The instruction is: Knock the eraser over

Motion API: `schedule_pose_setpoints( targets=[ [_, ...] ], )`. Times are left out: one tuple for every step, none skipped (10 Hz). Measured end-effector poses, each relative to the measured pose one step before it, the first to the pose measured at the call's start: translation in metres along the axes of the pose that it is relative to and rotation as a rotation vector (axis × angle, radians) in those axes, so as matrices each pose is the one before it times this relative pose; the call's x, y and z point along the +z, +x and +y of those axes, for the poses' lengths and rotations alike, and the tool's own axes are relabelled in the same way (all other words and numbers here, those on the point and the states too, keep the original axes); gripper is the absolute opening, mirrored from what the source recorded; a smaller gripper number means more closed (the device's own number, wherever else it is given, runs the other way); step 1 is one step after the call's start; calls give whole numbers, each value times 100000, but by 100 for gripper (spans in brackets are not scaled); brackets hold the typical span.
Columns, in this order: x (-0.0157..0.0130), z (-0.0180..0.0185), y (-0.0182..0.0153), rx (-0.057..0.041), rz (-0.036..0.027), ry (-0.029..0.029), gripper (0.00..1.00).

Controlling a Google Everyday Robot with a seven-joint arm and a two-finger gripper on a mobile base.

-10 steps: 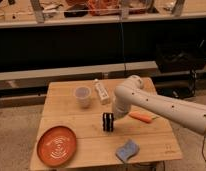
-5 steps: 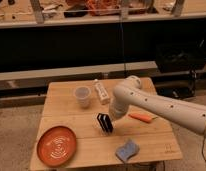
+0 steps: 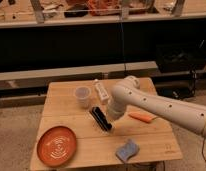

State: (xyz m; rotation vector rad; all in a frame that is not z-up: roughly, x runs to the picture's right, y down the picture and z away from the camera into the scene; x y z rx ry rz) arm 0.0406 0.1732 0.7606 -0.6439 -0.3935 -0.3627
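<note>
Eraser (image 3: 101, 119): seen tilted, mid-bench, toward the front edge.
Gripper (image 3: 110, 118): held against the eraser's right side; finger state cannot be told.
Cup (image 3: 83, 96): stood upright behind the eraser.

The worktop (image 3: 71, 107) is showing pale planked wood with a smooth, faintly satin finish. The eraser (image 3: 100, 119) is looking matt black, like rubber, with thin pale stripes. The end effector (image 3: 109, 120), low beside the eraser, is sitting under a smooth, slightly glossy cream plastic shell. The orange plate (image 3: 56, 145) is gleaming like glazed ware or hard plastic. The sponge (image 3: 127, 150) is looking soft, porous and dull. The cup (image 3: 83, 96) is appearing translucent, frosted plastic.
</note>
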Motion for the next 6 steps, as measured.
schedule_pose_setpoints(
  targets=[
    [-7, -152, -584, -1531, -774, -269, 1],
    [-37, -101, -341, -812, -524, -281, 1],
    [-16, -76, -215, -338, -508, -299, 1],
    [30, -457, -314, -424, -439, -48, 1],
    [89, -1082, -600, -1003, -584, 198, 1],
    [180, -1096, -711, -1236, -458, -61, 1]
  ],
)
